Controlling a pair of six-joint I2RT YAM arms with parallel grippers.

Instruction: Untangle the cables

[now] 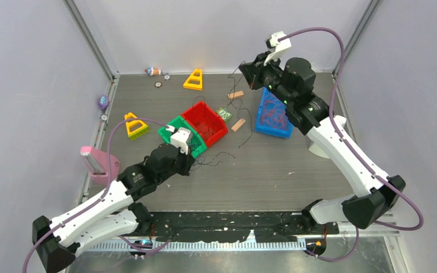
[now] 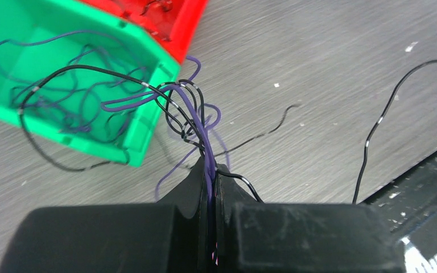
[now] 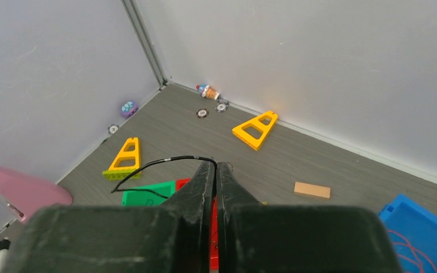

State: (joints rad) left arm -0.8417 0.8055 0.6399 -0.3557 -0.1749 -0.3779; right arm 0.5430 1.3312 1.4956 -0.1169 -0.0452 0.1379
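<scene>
Left wrist view alone shows left claw (image 2: pixel 211 177) pinching cables (image 2: pixel 189 105)

Red bin (image 1: pixel 223 132), green bin (image 1: pixel 164 132), blue bin (image 1: pixel 273 133)

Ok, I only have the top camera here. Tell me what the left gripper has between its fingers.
Observer: In the left wrist view, the left gripper is shut on a bunch of purple and black cables.
Operator: Trace where those strands go.
Observer: Several run over the wall of the green bin, and loose purple loops lie inside it.
Operator: Now check the right gripper.
Observer: In the right wrist view, the right gripper is shut on one thin black cable, which arcs away to the left from the fingertips.
</scene>
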